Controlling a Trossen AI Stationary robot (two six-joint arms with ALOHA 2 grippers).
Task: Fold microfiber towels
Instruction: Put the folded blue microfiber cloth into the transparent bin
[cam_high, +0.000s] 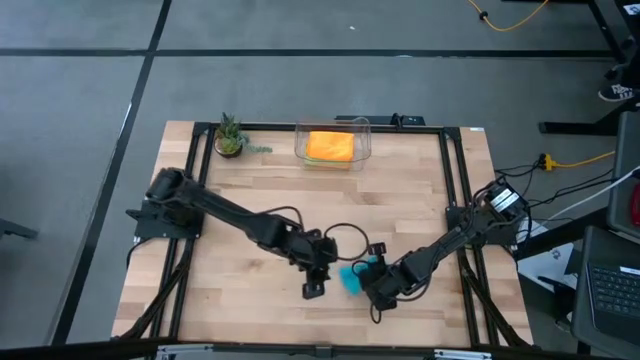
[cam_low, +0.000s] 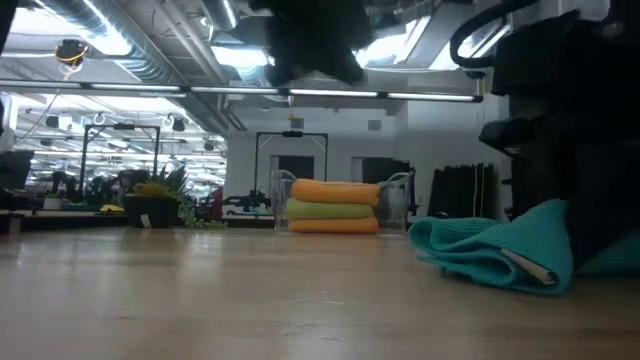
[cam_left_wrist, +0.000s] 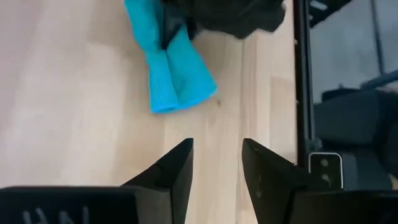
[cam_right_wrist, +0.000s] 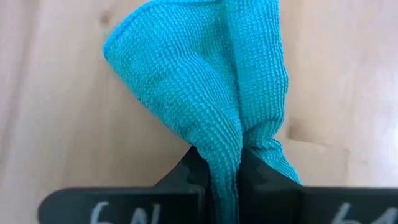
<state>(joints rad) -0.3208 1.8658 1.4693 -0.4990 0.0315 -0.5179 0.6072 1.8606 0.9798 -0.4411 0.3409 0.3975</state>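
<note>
The teal towel (cam_right_wrist: 205, 81) lay bunched on the bench (cam_high: 260, 190) near its front edge, a pinched ridge of cloth caught between the fingers of the right tool (cam_right_wrist: 217, 171), which was clenched on it. The left tool (cam_left_wrist: 216, 163) hovered just beside it, fingers apart and holding nothing. Three folded towels, orange (cam_low: 335, 190), green (cam_low: 332, 209) and orange, sat stacked in the clear bin (cam_high: 362, 135) at the back. This looked like the last towel's fold; the next move likely called for spreading it flat.

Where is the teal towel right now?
In the high view the teal towel lies bunched near the table's front edge, right of center, pinched in the right tool, with the left tool just beside it.
</note>
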